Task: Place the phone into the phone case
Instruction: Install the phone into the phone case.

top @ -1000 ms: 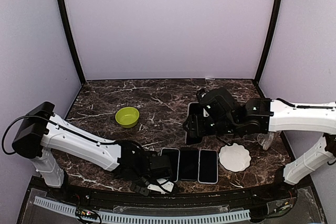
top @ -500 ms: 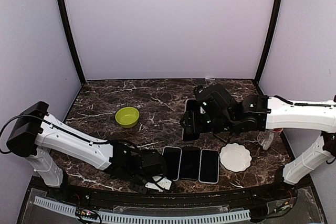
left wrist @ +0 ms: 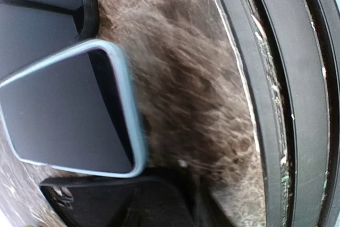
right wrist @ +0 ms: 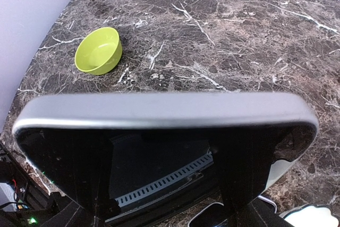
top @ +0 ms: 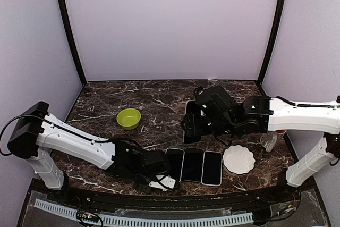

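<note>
Here, phone (right wrist: 164,111) gripped in right jaws, green bowl (top: 128,118) apart

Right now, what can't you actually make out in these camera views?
- Left end effector: open or shut unclear; its own wrist covers it in the top view, and the left wrist view shows too little of it.
- Row of three slabs: phone or case, too small in top view.
- Right end effector: grip hidden behind held phone, right wrist view.

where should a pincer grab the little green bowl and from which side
Take the green bowl by its rim, straight down from above, one finger inside the wall and one outside. It stands upright, mouth open, apart from other things, so the thin rim is free all round.
</note>
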You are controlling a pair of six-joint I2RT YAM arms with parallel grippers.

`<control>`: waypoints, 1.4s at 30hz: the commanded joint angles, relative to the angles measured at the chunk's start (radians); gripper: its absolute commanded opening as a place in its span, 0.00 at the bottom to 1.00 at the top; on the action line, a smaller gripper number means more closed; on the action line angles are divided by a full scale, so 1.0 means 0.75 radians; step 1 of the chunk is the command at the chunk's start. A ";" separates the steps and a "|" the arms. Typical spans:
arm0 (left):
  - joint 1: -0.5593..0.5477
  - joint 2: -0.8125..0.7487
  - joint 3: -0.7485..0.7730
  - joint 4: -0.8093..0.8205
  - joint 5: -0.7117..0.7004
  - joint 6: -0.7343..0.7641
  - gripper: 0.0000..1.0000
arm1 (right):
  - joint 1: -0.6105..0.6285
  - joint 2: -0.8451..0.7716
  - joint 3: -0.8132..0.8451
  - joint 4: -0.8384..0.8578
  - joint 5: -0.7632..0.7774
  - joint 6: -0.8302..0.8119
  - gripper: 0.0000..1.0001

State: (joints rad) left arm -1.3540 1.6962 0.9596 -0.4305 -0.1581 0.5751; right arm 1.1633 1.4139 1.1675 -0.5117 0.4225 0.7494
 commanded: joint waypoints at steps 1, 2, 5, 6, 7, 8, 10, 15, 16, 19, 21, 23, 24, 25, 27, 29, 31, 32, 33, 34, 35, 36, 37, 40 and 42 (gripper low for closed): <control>0.014 -0.062 0.091 -0.001 0.031 -0.050 0.45 | 0.024 0.026 0.083 0.040 0.052 0.009 0.00; 0.015 -0.092 0.096 0.006 0.026 -0.058 0.48 | 0.027 0.034 0.093 0.028 0.057 0.016 0.00; 0.014 -0.164 0.105 0.035 0.005 -0.076 0.60 | 0.033 0.052 0.119 0.002 0.076 0.041 0.00; 0.014 -0.203 0.106 0.035 0.000 -0.091 0.61 | 0.035 0.055 0.126 -0.005 0.083 0.053 0.00; 0.014 -0.225 0.109 0.023 0.000 -0.104 0.62 | 0.039 0.058 0.131 -0.008 0.090 0.069 0.00; 0.015 -0.273 0.113 0.010 0.005 -0.137 0.62 | 0.042 0.061 0.134 -0.009 0.098 0.084 0.00; 0.014 -0.366 0.106 -0.015 0.013 -0.214 0.63 | 0.049 0.069 0.140 -0.001 0.107 0.128 0.00; 0.064 -0.640 -0.008 -0.011 -0.018 -0.491 0.75 | 0.087 0.159 0.216 -0.012 0.160 0.245 0.00; 0.106 -0.718 -0.015 -0.026 -0.023 -0.600 0.78 | 0.104 0.188 0.244 -0.025 0.184 0.271 0.00; 0.186 -0.888 -0.084 -0.040 -0.093 -0.821 0.90 | 0.151 0.270 0.312 0.003 0.258 0.342 0.00; 0.303 -1.040 -0.153 -0.034 -0.143 -0.963 0.97 | 0.172 0.317 0.315 0.118 0.253 0.372 0.00; 0.443 -1.093 -0.211 -0.034 -0.152 -1.067 0.99 | 0.186 0.396 0.335 0.224 0.249 0.409 0.00; 0.493 -1.098 -0.239 -0.035 -0.157 -1.118 0.99 | 0.196 0.442 0.368 0.229 0.260 0.437 0.00; 0.574 -1.096 -0.248 -0.045 -0.172 -1.160 0.99 | 0.210 0.492 0.416 0.198 0.288 0.472 0.00; 0.661 -1.094 -0.264 -0.058 -0.199 -1.200 0.99 | 0.262 0.599 0.525 0.093 0.386 0.550 0.00; 0.731 -1.104 -0.293 -0.027 -0.212 -1.211 0.99 | 0.329 0.701 0.640 -0.022 0.479 0.628 0.00; 0.811 -1.104 -0.331 0.022 -0.202 -1.217 0.99 | 0.364 0.811 0.758 -0.135 0.510 0.685 0.00; 0.842 -1.101 -0.353 0.043 -0.196 -1.221 0.99 | 0.375 0.863 0.821 -0.192 0.501 0.696 0.00; 0.897 -1.091 -0.363 0.051 -0.200 -1.231 0.99 | 0.382 0.907 0.868 -0.227 0.486 0.690 0.00; 0.924 -1.084 -0.380 0.066 -0.216 -1.240 0.99 | 0.390 0.947 0.911 -0.248 0.468 0.675 0.00; 0.970 -1.067 -0.385 0.064 -0.270 -1.278 0.99 | 0.397 0.977 0.947 -0.272 0.459 0.668 0.00; 0.990 -1.057 -0.379 0.039 -0.302 -1.296 0.99 | 0.403 1.007 0.979 -0.314 0.450 0.683 0.00; 1.016 -1.040 -0.365 0.026 -0.349 -1.325 0.99 | 0.407 1.030 1.009 -0.360 0.446 0.705 0.00; 1.036 -1.033 -0.364 0.004 -0.391 -1.358 0.99 | 0.420 1.071 1.063 -0.469 0.446 0.763 0.00; 1.050 -1.050 -0.378 0.009 -0.396 -1.369 0.99 | 0.428 1.095 1.083 -0.527 0.446 0.793 0.00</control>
State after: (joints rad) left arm -0.5842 0.9268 0.6849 -0.4210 -0.3946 -0.3927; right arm 1.4796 2.2265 1.9125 -0.7757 0.7124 1.2747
